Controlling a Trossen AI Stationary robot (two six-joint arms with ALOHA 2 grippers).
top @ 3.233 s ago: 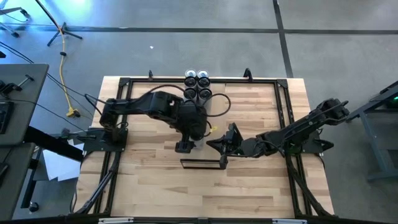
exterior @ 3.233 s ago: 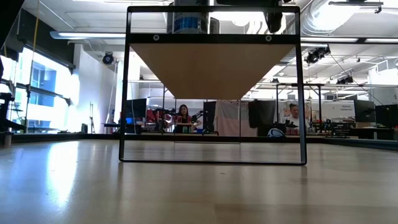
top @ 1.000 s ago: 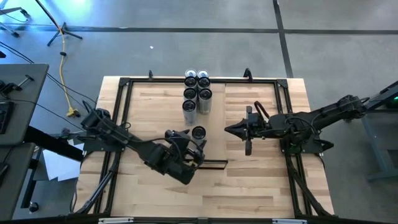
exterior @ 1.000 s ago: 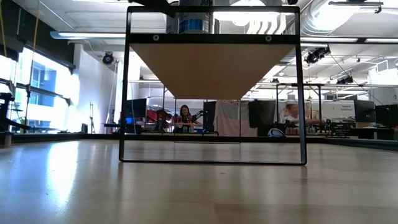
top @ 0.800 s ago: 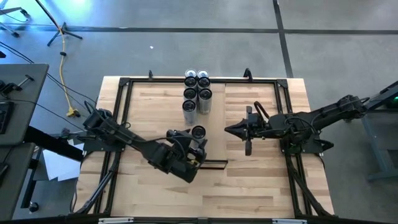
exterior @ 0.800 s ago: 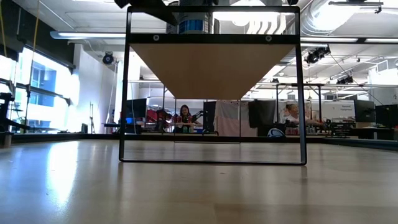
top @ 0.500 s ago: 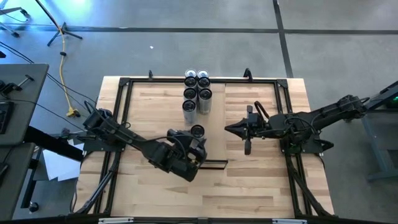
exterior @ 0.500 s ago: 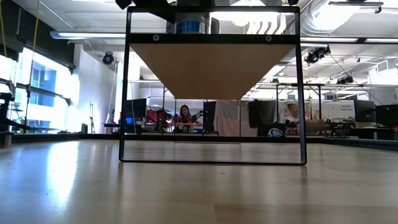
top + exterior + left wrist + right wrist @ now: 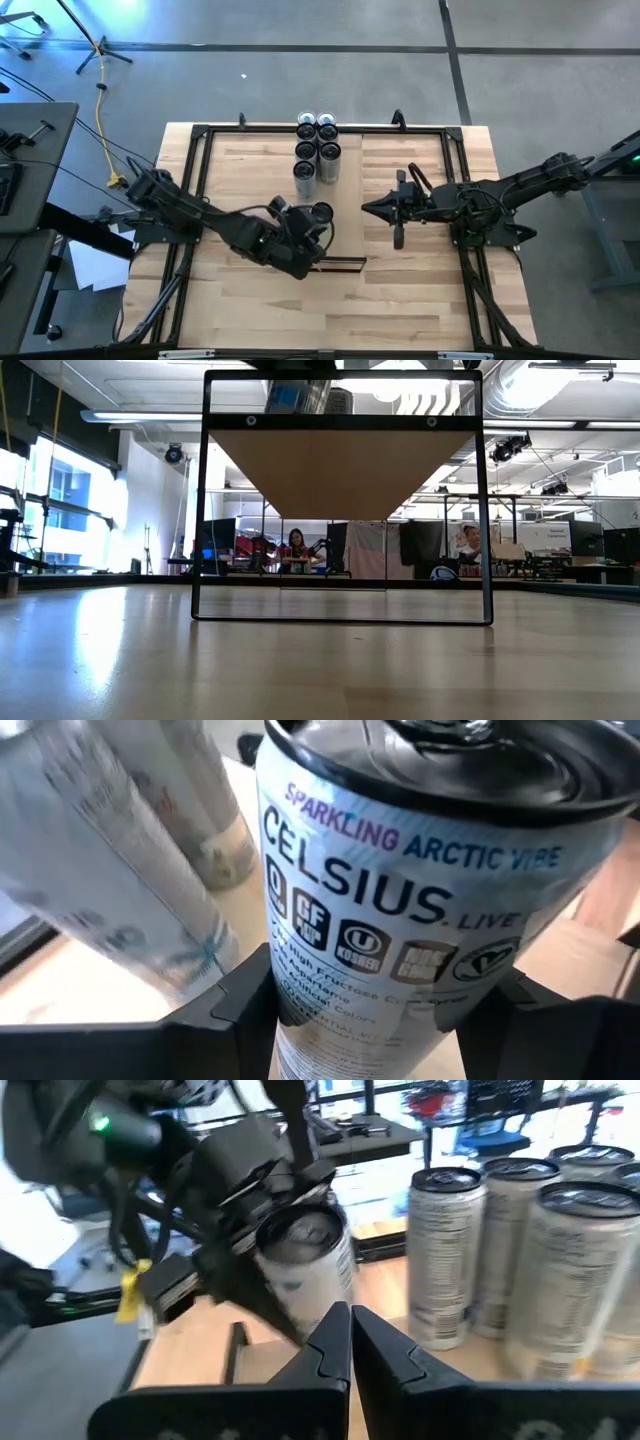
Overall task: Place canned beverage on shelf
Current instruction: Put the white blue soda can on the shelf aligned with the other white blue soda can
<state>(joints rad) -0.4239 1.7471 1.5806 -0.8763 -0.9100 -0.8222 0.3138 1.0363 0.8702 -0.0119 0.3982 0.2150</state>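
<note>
We are seeing the left tool [image 9: 312, 222] near the middle of the butcher-block tabletop [image 9: 250, 300], its two dark fingers [image 9: 235, 1005] pressing on either side of a silver-and-blue Celsius beverage can [image 9: 320, 213]. In the left wrist view the can [image 9: 420, 910] is sitting between the fingers, with its dark lid showing and its lower end cut off by the picture's edge. In the low view the can [image 9: 296, 397] is showing above the shelf's edge, tilted, its upper part cut off.

The shelf [image 9: 342, 422], a narrow platform of light wood in a black metal frame, is showing from above as a light board with a dark thin bar [image 9: 340, 264] at its near end, just at 5 o'clock of the held can; the left arm is covering its left end. Its underside [image 9: 342, 470] is filling the middle of the low view.

A cluster of seven more silver cans [image 9: 317, 150] is standing upright on the shelf at 12 o'clock of the held can, close together in two rows. We are also seeing some of them in the right wrist view [image 9: 520, 1250], cut off at the picture's edge.

The right tool [image 9: 398, 238] is hanging over the tabletop at 3 o'clock of the held can, well apart from it, its fingers [image 9: 330, 1345] pressed together and holding nothing.

Beyond the tabletop, a person [image 9: 296, 547] is sitting far back in the room.
</note>
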